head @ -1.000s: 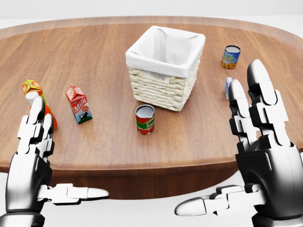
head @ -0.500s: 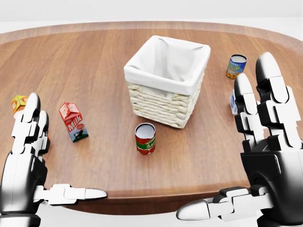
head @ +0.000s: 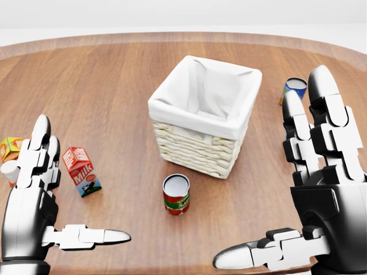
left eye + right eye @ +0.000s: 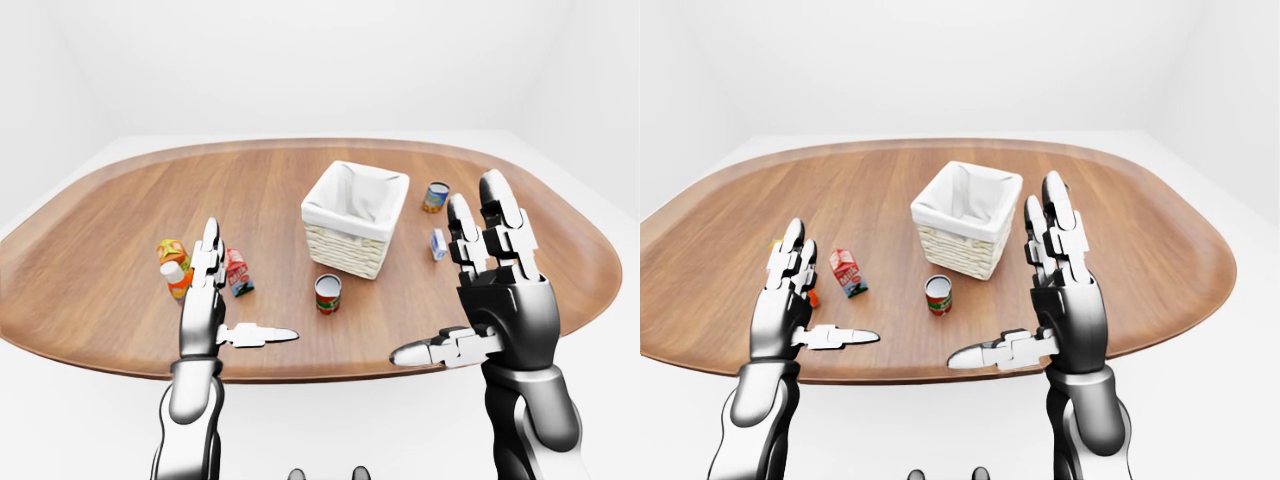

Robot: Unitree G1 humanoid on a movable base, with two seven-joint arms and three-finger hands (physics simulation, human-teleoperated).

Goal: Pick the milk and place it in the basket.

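Red carton point(image 3: 81, 171) lettered "Milk" (upright, left of basket point(image 3: 203, 114)) — both hands point(image 3: 34, 195) point(image 3: 321, 189) spread open, empty.

"Milk" on the red carton point(image 3: 81, 171)

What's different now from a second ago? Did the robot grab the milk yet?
Not yet. The whole head view has shifted: the camera moved closer, so the basket, milk and tomato can look bigger and sit lower in the picture. They did not move on the table. The left hand and right hand are still open and empty, holding nothing.
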